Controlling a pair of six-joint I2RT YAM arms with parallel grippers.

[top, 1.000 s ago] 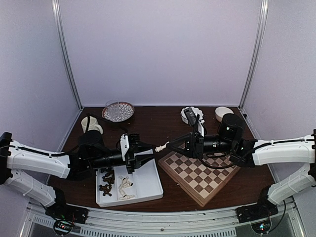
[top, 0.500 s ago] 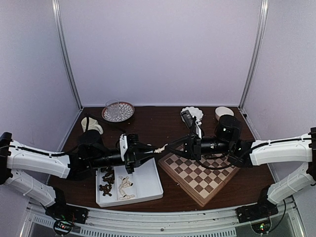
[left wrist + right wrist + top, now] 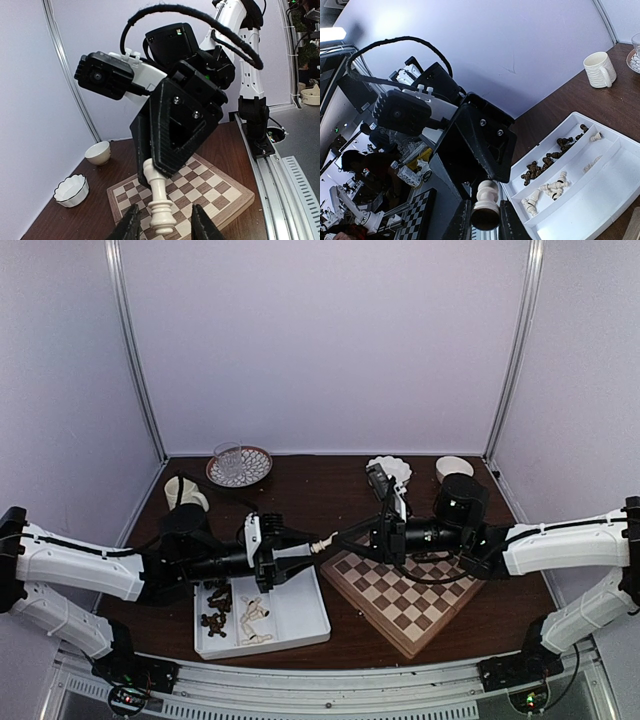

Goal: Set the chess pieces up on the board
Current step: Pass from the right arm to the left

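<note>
One cream chess piece (image 3: 322,538) hangs in mid-air between my two grippers, over the gap between the white tray (image 3: 295,615) and the board (image 3: 405,590). My right gripper (image 3: 342,536) is shut on it; in the right wrist view its fingers press both sides of the piece (image 3: 487,200). My left gripper (image 3: 164,219) is open. Its fingers stand apart on either side of the piece's ringed head (image 3: 162,210), with gaps showing. The board (image 3: 225,185) bears no pieces that I can see. Dark pieces (image 3: 545,165) and cream pieces (image 3: 550,190) lie in the tray's two compartments.
A ribbed white mug (image 3: 185,490) and a glass on a patterned plate (image 3: 238,465) stand at the back left. A scalloped white bowl (image 3: 390,468) and a small plain bowl (image 3: 453,468) sit behind the board. Both arms stretch low across the table's middle.
The right gripper has edged left with the piece. The left jaws narrowed, then widened off it. The piece has moved slightly left.
</note>
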